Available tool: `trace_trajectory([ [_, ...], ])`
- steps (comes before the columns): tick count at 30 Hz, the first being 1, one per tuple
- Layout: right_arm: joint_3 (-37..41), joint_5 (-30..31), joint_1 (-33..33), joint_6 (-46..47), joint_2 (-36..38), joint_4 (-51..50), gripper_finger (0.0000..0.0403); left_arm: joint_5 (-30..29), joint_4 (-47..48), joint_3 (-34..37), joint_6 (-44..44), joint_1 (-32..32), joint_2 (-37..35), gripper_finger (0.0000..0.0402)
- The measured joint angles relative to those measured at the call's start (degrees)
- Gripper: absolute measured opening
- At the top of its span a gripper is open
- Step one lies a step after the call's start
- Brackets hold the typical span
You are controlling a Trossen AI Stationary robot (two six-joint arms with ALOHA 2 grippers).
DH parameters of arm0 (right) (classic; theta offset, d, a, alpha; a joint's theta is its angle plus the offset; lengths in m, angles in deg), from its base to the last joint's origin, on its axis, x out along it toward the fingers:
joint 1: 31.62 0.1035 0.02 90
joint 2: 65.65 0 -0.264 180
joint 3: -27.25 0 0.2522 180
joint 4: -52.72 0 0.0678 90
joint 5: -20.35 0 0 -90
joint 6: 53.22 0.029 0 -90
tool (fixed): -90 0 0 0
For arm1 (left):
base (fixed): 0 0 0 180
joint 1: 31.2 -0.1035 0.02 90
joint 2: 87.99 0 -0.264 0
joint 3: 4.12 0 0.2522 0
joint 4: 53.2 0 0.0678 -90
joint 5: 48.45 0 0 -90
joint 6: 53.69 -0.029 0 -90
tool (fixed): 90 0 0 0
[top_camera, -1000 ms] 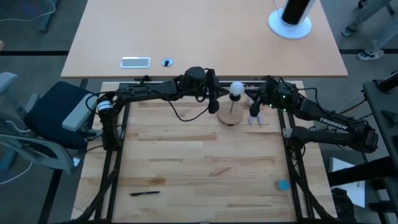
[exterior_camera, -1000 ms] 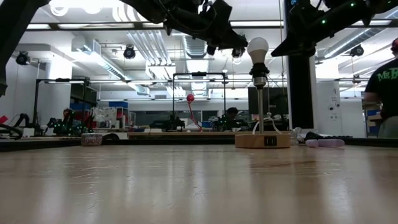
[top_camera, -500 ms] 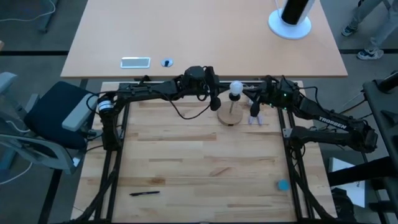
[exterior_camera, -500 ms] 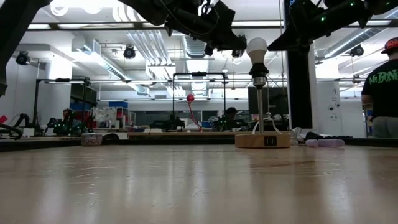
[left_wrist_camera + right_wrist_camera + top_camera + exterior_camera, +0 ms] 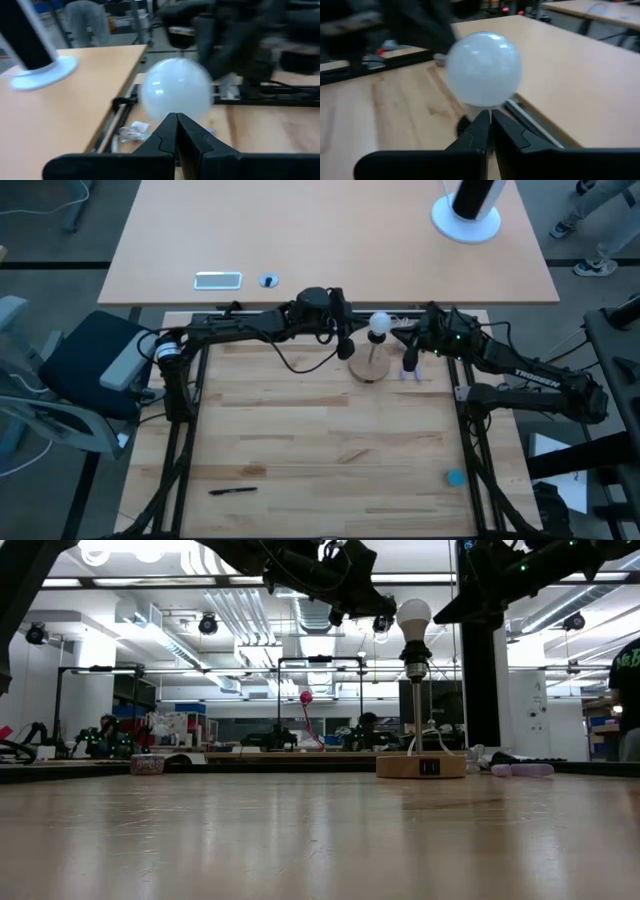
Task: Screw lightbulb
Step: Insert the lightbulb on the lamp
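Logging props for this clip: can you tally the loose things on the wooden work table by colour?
White: 1, the lightbulb on the lamp post
Tan wood: 1, the round wooden disc
Black: 1, a pen
Blue: 1, a small blue object
Purple: 1, a two-pronged thing
Total: at least 5

Black pen (image 5: 232,490) near front edge; blue cap (image 5: 455,477) front right; white-based black cylinder (image 5: 467,212) on far table.

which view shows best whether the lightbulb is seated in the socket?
Low view: the lightbulb stands in profile, upright on the post above the wooden base, screw end hidden. High view shows only its top as a small white dot. Both wrist views show the globe close but blurred, socket hidden.
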Motion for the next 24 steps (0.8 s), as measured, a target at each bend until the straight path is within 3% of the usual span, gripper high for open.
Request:
trace_trajectory([
  [5, 0.0, 4.9, -0.4, -2.6, -0.3, 0.4, 0.0013, 2.7, 0.0, 0.0, -1.0, 0.1, 0.0, 0.0000],
  [13, 0.0, 3.8, -1.1, -3.4, -3.2, 3.5, 0.0013, 0.7, -1.2, 0.0, -1.0, 0.0, 2.5, 0.0000],
  [24, 0.1, -5.1, -0.8, -2.2, -3.7, 3.1, 0.0013, -3.4, -1.3, 0.0, -0.9, -0.1, 2.7, 0.0000],
])
